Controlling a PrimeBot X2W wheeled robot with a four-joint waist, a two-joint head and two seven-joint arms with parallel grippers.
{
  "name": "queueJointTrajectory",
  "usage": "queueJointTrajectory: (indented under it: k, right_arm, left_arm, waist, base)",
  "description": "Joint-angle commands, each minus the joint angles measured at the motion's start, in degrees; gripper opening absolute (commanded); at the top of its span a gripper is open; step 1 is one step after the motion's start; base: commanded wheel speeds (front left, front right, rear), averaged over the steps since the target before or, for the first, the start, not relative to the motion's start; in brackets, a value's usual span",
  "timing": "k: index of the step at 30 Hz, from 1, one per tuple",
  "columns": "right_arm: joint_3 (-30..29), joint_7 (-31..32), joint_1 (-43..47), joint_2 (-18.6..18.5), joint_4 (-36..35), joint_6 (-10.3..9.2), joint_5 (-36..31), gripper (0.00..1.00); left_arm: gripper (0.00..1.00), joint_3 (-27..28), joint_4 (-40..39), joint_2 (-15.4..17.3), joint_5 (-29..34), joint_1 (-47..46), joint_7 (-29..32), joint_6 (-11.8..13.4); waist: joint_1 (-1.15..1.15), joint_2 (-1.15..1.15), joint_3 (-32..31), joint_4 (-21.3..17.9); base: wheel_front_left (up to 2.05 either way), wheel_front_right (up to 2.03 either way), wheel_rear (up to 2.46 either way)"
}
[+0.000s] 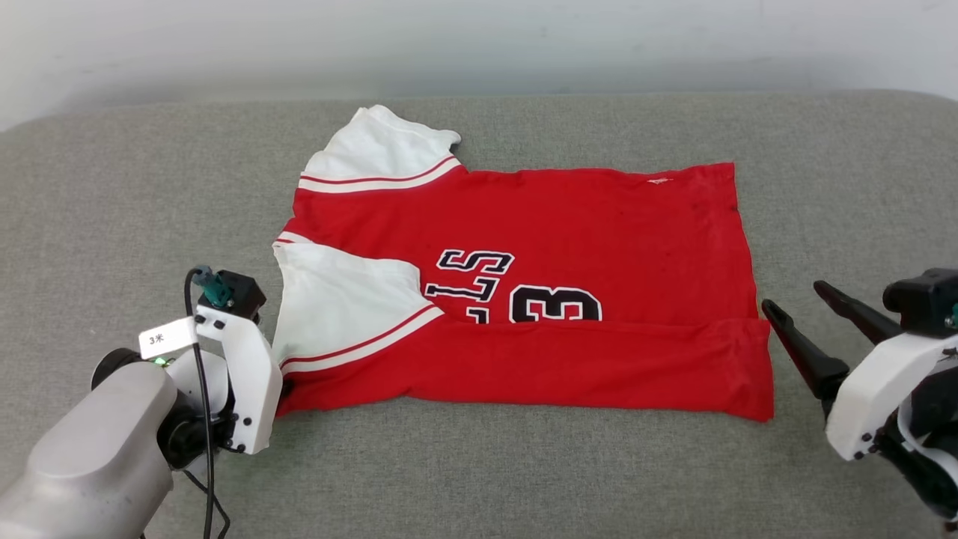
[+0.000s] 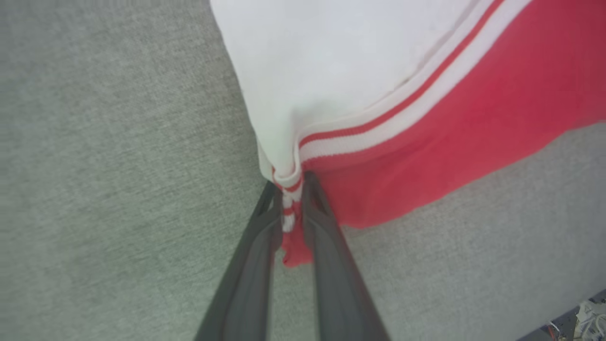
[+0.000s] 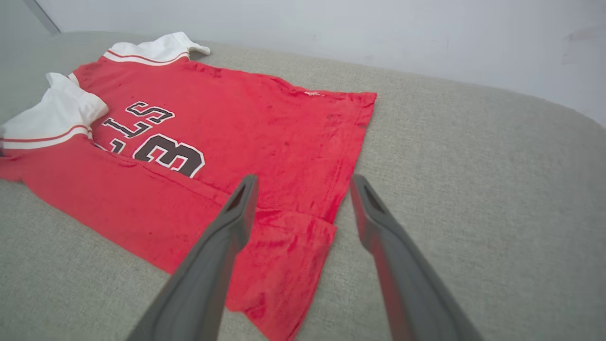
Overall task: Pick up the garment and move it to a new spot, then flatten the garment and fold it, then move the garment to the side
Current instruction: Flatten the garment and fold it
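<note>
The garment (image 1: 584, 224), a red jersey with white sleeves and black lettering with a "3", lies spread on the grey cloth surface. Its near edge is folded over the chest print. My left gripper (image 2: 289, 183) is shut on the garment's (image 2: 473, 113) near left corner, pinching the striped trim and red cloth between both fingers. In the head view the left wrist (image 1: 236, 367) sits at that corner. My right gripper (image 1: 793, 296) stands open just right of the garment's near right corner, with nothing between its fingers. The right wrist view shows that gripper (image 3: 303, 180) over the hem corner (image 3: 284, 255).
The grey cloth surface (image 1: 479, 464) stretches wide on every side of the shirt but the far one. A pale wall (image 1: 479, 45) runs behind its far edge. Some wires (image 2: 584, 319) show at the lower right of the left wrist view.
</note>
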Motion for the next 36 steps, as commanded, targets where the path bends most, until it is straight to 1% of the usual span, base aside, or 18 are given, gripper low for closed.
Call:
queueJointTrajectory:
  k: [1, 5, 11, 15, 18, 21, 25, 30, 33, 36]
  right_arm:
    - [0.68, 2.44, -1.23, -1.65, -0.8, -0.07, 0.51, 1.0]
    - [2.14, 9.54, -2.8, -5.29, -2.02, -0.07, 1.86, 1.0]
    - [6.36, 24.84, -4.61, -9.59, -1.97, -0.07, 6.6, 1.0]
    - [9.0, 34.19, -6.2, -11.07, -0.46, -0.07, 9.6, 1.0]
    - [9.94, 38.25, -8.03, -10.82, 1.53, -0.07, 10.41, 1.0]
    - [10.57, 40.25, -9.6, -9.39, 4.22, -0.07, 10.6, 1.0]
    - [11.87, 40.99, -11.79, -7.5, 8.33, -0.07, 9.49, 1.0]
    - [13.64, 38.95, -12.75, -4.73, 14.76, -0.06, 8.3, 1.0]
    - [16.99, 38.5, -11.51, -3.72, 17.21, -0.04, 8.29, 1.0]
    - [19.78, 37.61, -10.41, -3.63, 18.61, 0.04, 9.05, 1.0]
  left_arm:
    - [0.0, -0.83, -0.08, 0.18, -0.21, 1.55, -1.12, -0.04]
    - [0.0, -0.64, -1.98, 1.73, 0.1, 0.51, -4.55, -0.04]
    - [0.0, -0.57, -4.98, 2.81, 0.46, 0.25, -7.88, -0.05]
    - [0.0, -0.73, -6.65, 2.72, 1.01, -0.72, -8.57, -0.04]
    - [0.0, -0.86, -7.56, 2.39, 1.69, -1.46, -8.95, 0.25]
    - [0.0, -1.13, -8.23, 2.07, 2.26, -2.22, -9.03, 0.38]
    - [0.0, -1.27, -8.89, 1.74, 2.75, -2.99, -9.11, 0.67]
    - [0.0, -1.4, -9.12, 1.48, 3.17, -3.86, -9.43, 0.79]
    - [0.0, -1.62, -8.94, 1.42, 3.55, -4.15, -9.58, 0.79]
    - [0.0, -1.74, -8.67, 1.55, 3.66, -4.22, -9.79, 0.82]
  waist:
    - [0.0, 0.0, -0.66, 0.32]
    - [0.0, 0.0, -1.43, 0.91]
    - [0.0, 0.0, -1.98, 1.74]
    - [0.0, 0.0, -1.64, 2.7]
    - [0.0, 0.0, -1.08, 3.42]
    - [0.0, 0.0, -0.3, 4.07]
    - [0.0, 0.0, 0.91, 4.61]
    - [0.0, 0.0, 2.47, 5.05]
    - [0.0, 0.0, 2.93, 5.2]
    - [0.0, 0.0, 3.1, 5.06]
  base:
    - [0.0, 0.0, 0.0]
    - [0.0, 0.0, 0.0]
    - [0.0, 0.0, 0.0]
    - [0.0, 0.0, 0.0]
    - [0.0, 0.0, 0.0]
    - [0.0, 0.0, 0.0]
    - [0.0, 0.0, 0.0]
    - [0.0, 0.0, 0.0]
    - [0.0, 0.0, 0.0]
    - [0.0, 0.0, 0.0]
